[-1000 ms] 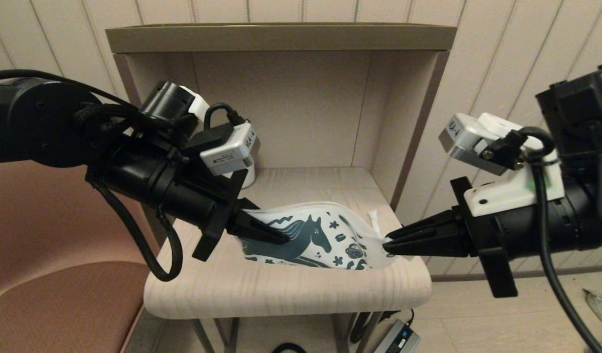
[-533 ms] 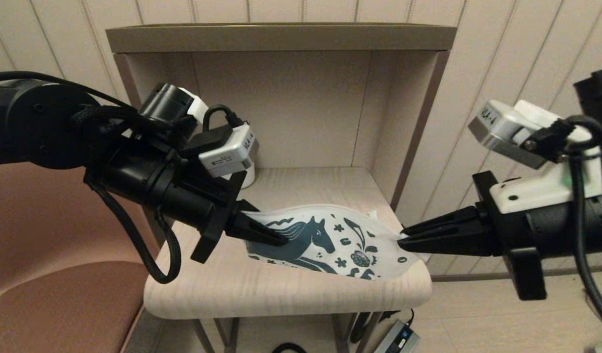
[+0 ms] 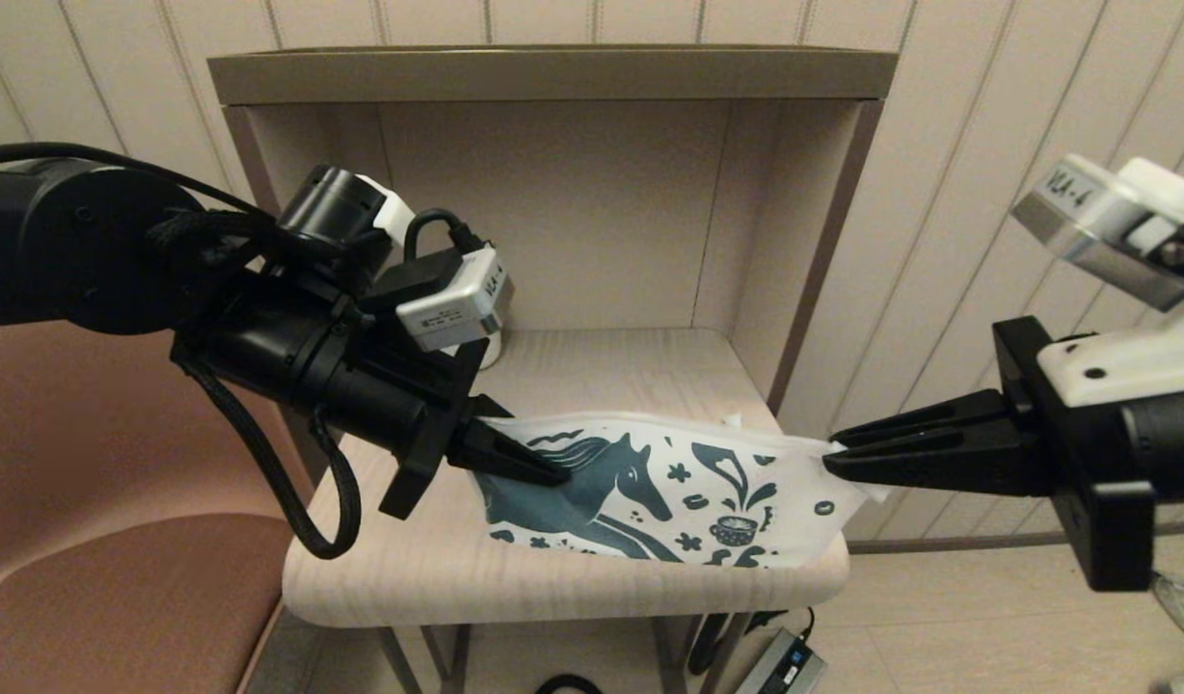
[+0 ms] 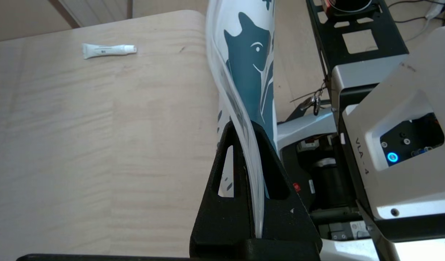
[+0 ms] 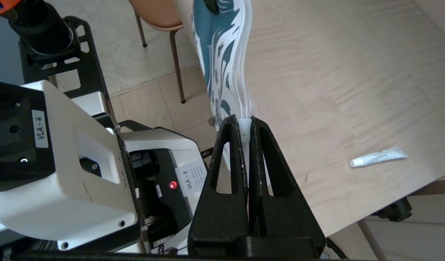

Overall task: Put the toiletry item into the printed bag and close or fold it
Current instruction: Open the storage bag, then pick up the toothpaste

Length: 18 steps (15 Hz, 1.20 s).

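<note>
Wooden shelf (image 3: 573,588) | left tool (image 3: 553,472), right tool (image 3: 833,456) pinch printed bag (image 3: 669,492) ends; toiletry item (image 4: 108,50) apart

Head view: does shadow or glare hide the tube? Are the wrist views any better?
Head view: no glare; the printed bag, held between the left gripper and the right gripper, blocks the toiletry item, and the back of the shelf is shaded. Left wrist view: the toiletry item lies evenly lit on the shelf. Right wrist view: likewise plainly shown.
</note>
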Available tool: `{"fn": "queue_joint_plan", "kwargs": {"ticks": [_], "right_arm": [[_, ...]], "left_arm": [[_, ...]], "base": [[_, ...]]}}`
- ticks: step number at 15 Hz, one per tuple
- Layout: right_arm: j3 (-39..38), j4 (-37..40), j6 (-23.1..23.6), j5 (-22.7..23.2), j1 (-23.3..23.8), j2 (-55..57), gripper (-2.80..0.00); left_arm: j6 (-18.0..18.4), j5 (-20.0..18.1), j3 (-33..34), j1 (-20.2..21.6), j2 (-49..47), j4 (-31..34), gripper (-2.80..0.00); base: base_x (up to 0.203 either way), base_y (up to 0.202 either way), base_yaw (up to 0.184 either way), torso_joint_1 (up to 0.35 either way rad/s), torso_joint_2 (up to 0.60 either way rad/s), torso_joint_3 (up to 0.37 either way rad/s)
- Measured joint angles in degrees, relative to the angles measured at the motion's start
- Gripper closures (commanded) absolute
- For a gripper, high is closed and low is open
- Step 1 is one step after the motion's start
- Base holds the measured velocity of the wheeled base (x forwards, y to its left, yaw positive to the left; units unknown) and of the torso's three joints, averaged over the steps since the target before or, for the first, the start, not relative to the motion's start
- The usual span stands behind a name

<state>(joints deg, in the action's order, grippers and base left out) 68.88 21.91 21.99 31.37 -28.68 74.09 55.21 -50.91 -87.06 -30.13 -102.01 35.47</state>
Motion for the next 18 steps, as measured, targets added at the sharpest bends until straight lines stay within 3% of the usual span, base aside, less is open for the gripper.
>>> {"fn": "queue_joint_plan", "kwargs": {"ticks": [3, 4, 12, 14, 16, 18], "right_arm": [[-0.88, -0.2, 0.0, 0.09, -0.5, 0.21, 0.0], [-0.88, -0.06, 0.0, 0.07, -0.59, 0.42, -2.8], [0.63, -2.98, -2.55, 0.3, -0.28, 2.0, -2.8], [3.96, -3.03, -8.81, 0.2, -0.48, 2.06, -2.8], [8.04, -4.18, -19.38, -0.17, -0.87, 2.5, -2.8], [11.13, -6.73, -28.94, -1.14, -1.41, 3.66, -2.8]], "left_arm": [[-0.01, 0.02, -0.37, 0.01, 0.0, 0.05, 0.0], [0.0, 0.06, -0.48, 0.01, -0.05, 0.05, 0.0], [0.49, 0.18, 1.32, 0.01, 0.31, -0.13, 0.0], [0.4, 0.7, 3.27, 0.01, 0.58, -3.08, 0.0], [-0.98, 1.89, 5.06, 0.98, 0.85, -9.41, 0.0], [-5.59, 4.62, 5.82, 2.08, 1.48, -16.96, 0.0]], "base": [[0.0, 0.0, 0.0, 0.0, 0.0, 0.0], [0.0, 0.0, 0.0, 0.0, 0.0, 0.0], [0.0, 0.0, 0.0, 0.0, 0.0, 0.0], [0.0, 0.0, 0.0, 0.0, 0.0, 0.0], [0.0, 0.0, 0.0, 0.0, 0.0, 0.0], [0.0, 0.0, 0.0, 0.0, 0.0, 0.0]]}}
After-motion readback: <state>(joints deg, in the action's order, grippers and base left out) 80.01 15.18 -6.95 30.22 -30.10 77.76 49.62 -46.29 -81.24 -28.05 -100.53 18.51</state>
